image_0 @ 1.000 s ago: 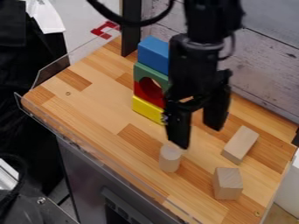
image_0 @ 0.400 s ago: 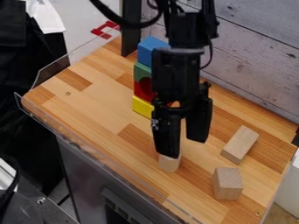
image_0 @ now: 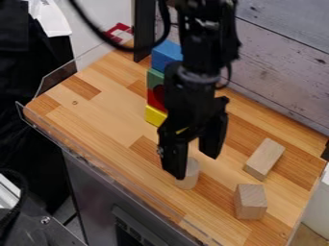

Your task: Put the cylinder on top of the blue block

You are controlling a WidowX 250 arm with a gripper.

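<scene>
1. Just swung my gripper [image_0: 193, 165] down and left in the camera view, so the tips have gone from beside the cylinder [image_0: 189, 177] to about lined up over it.
2. Fingers are spread, nothing gripped. Can't tell if they're low enough yet.
3. Cylinder's still upright on the wooden table [image_0: 109, 113], same spot.
4. So I'd guess: lower, squeeze, then lift high, since the blue block [image_0: 166, 54] tops a stack that'd be easy to knock.
</scene>
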